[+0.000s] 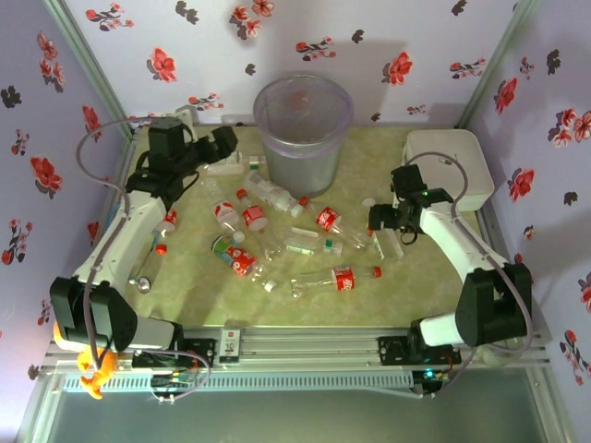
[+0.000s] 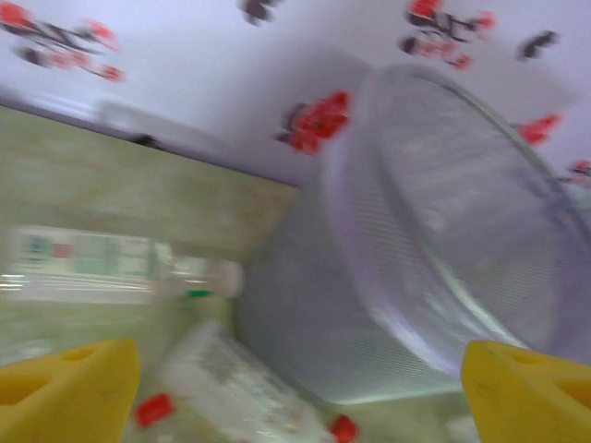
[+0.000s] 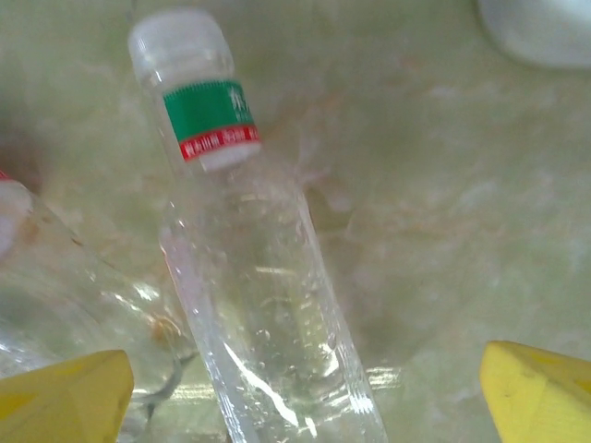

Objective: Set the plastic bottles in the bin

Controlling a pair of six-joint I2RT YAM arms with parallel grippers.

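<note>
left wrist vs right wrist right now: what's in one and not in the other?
Left wrist: the bin close up against the floral wall, with a pale-labelled bottle and a white-labelled bottle lying by its base.
Right wrist: a green-banded bottle with a white cap lying between the fingers, untouched, plus a white rounded corner top right, likely the box.
Both: the greenish tabletop and yellow fingertips set wide apart; left gripper and right gripper are open, holding nothing.

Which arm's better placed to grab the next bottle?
Probably right. The right gripper is open, with the green-banded bottle lying between its fingers. The left gripper, also open, mostly faces the bin.
</note>
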